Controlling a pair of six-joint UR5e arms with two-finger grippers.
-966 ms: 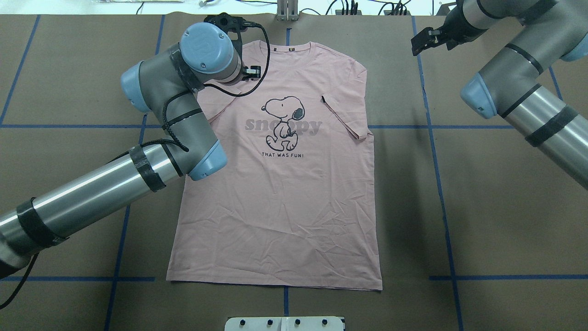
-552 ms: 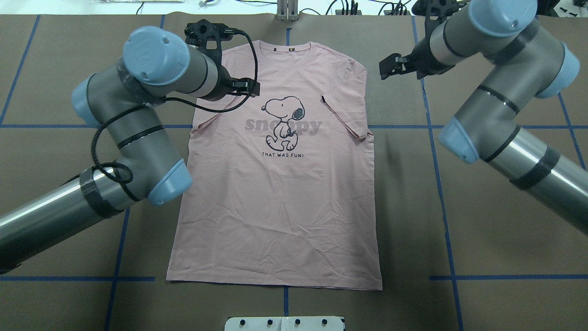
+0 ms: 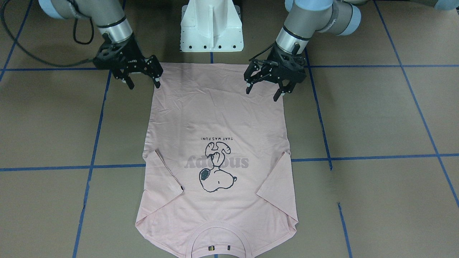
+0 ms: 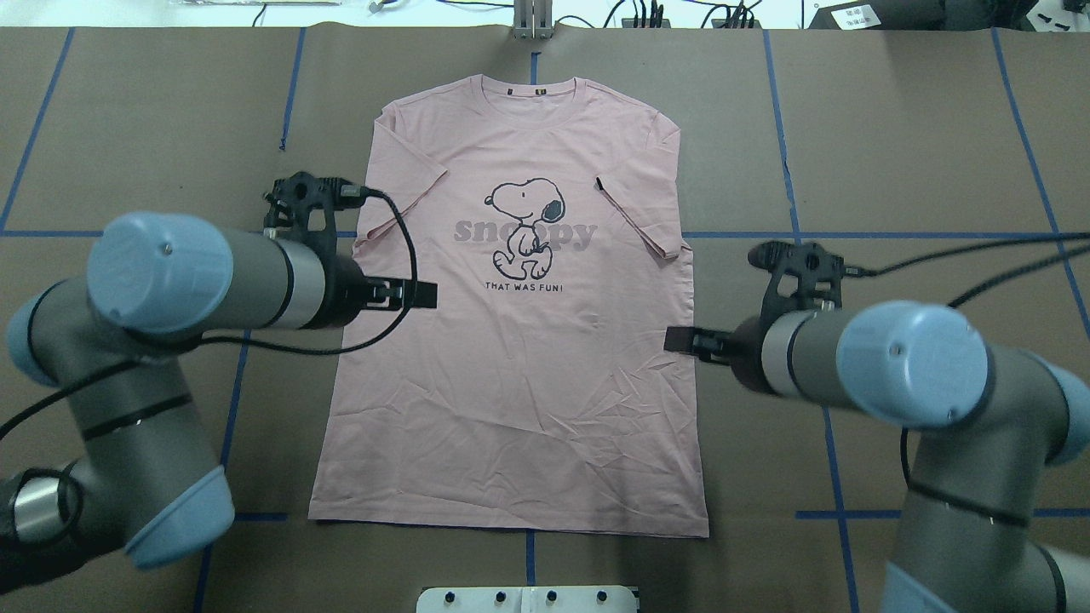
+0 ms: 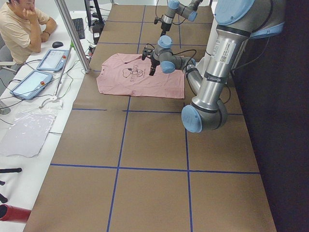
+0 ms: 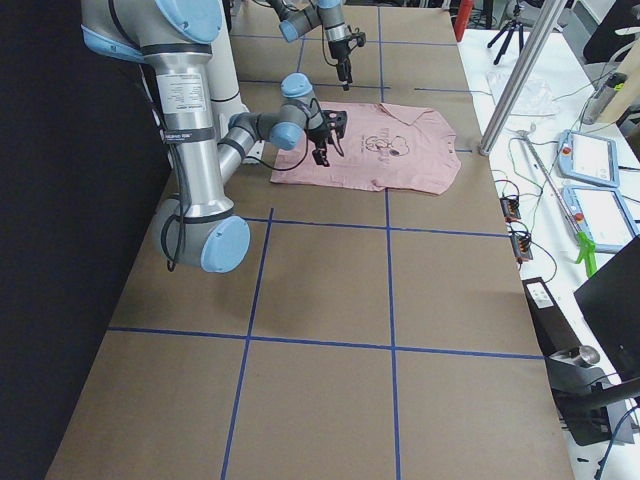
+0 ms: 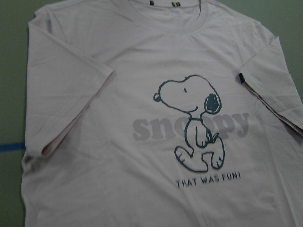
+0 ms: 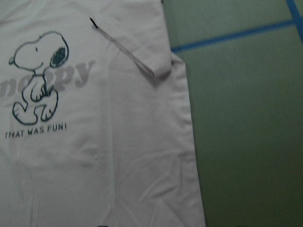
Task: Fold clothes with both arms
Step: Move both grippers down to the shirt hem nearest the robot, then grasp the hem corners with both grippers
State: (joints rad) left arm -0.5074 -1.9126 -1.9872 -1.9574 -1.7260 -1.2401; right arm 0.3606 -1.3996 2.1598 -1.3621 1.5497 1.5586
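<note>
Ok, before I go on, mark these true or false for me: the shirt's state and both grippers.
1. The T-shirt lies print side up. True.
2. Both sleeves are folded in over the front. True.
3. The left gripper is shut on the T-shirt. False: it is open and holds nothing.
4. The collar lies nearest the robot. False: the hem is nearest the white pedestal; the collar is at the far end.
5. The right gripper is open. True.
</note>
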